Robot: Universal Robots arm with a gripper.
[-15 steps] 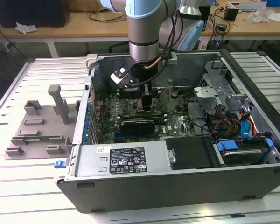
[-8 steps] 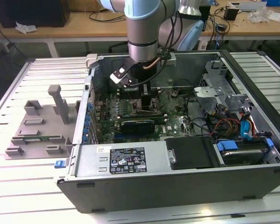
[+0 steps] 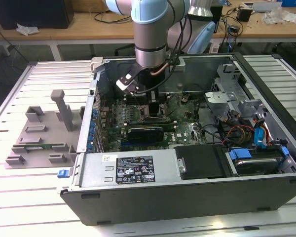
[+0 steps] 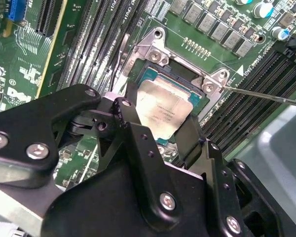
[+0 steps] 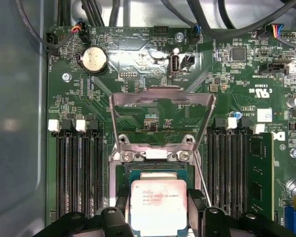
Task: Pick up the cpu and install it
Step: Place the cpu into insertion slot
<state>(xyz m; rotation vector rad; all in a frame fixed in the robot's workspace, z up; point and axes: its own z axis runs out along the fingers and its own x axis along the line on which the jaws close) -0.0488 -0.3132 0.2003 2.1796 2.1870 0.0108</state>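
**Inside the open case: cpu clamped at the socket**

In the exterior view, a large grey metal computer case point(image 3: 138, 197) lies open on a white slatted table point(image 3: 34, 197), and the pale-blue and silver robot arm point(image 3: 149, 39) reaches down into it. On the green motherboard point(image 5: 138, 54), the silver metal load frame point(image 5: 163, 96) stands flipped open. The black gripper point(image 4: 158, 118) is closed on the cpu point(image 5: 159, 207), a small flat chip with a shiny silver-grey metal top and a thin green rim. Its fingers point(image 5: 120, 210) press two opposite edges. The cpu lies flat, top upward, right at the black socket point(image 4: 170, 74); whether it is seated I cannot tell. It is almost square, with no clear long axis, its edges parallel to the black memory slots point(image 5: 79, 173).
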